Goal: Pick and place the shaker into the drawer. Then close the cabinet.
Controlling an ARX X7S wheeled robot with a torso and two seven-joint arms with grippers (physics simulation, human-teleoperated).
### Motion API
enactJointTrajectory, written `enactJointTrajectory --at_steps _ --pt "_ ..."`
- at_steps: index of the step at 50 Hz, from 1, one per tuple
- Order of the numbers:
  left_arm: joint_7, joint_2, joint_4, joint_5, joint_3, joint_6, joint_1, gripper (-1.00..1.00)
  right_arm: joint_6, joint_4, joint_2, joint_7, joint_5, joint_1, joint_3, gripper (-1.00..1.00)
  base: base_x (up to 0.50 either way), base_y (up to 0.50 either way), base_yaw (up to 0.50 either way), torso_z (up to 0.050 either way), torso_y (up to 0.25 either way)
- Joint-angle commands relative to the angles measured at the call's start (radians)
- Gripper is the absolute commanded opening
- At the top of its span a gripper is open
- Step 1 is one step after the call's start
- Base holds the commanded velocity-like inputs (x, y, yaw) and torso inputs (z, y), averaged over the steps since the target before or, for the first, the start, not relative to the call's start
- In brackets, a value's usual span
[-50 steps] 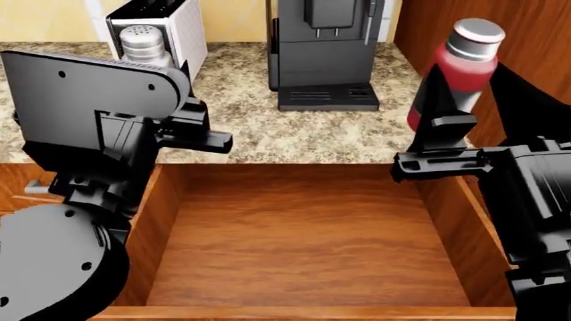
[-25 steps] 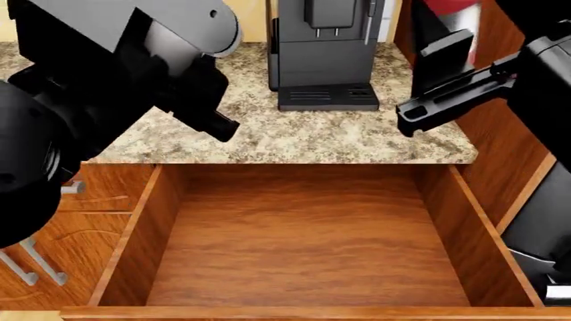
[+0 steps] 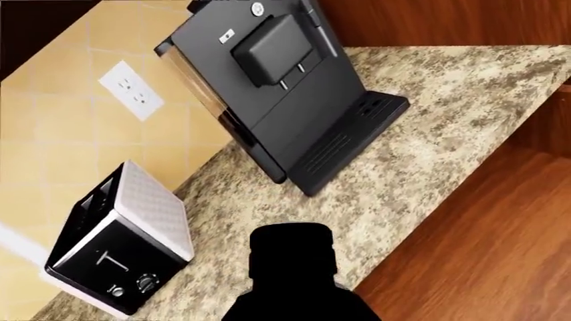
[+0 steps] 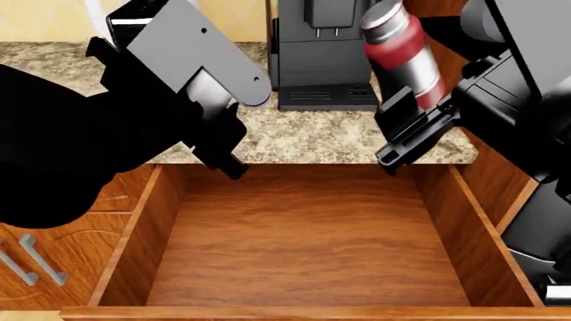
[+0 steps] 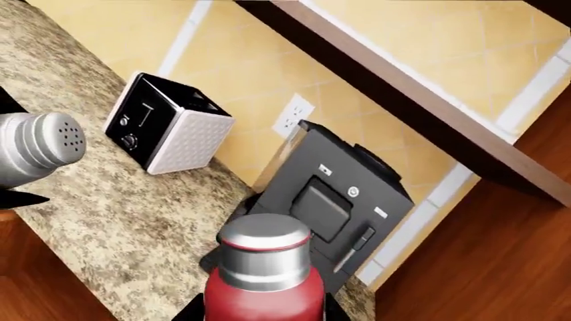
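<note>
Your right claw point(image 4: 406, 124) is clamped on the red shaker point(image 4: 403, 50), tilted above the worktop point(image 4: 312, 137) edge, just behind the open drawer point(image 4: 308, 247). Bring it forward over the middle, lower, then release. Whether your left claw point(image 4: 227, 150) is open or closed, I can't tell.

Both arms are matte black, built of smooth rounded housings. The left arm point(image 4: 80, 140) has a large rounded black shell, and beyond it toward the hand a flat grey plate point(image 4: 200, 57) with a rounded end and one small dark hole. The right arm point(image 4: 526, 87) is all black, with stepped slabs and a ridged bar behind the hand
</note>
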Motion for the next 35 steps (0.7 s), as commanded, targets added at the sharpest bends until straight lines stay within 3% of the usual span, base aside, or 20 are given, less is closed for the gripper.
enactJointTrajectory --at_steps 1,18,35 --pt "0.098 0.009 -0.004 0.107 0.059 0.051 0.052 -1.0 -0.004 -0.028 0.028 -0.123 -0.125 -0.064 -0.04 -1.0 0.0 0.0 0.0 0.0 0.0" --pt "0.197 0.013 -0.006 0.237 0.123 0.145 0.15 -1.0 -0.095 -0.053 0.051 -0.242 -0.344 -0.208 -0.144 -1.0 0.0 0.0 0.0 0.0 0.001" --pt "0.16 -0.032 0.035 0.175 0.114 0.168 0.227 -1.0 -0.132 -0.064 0.085 -0.303 -0.444 -0.256 -0.219 -1.0 0.0 0.0 0.0 0.0 0.0"
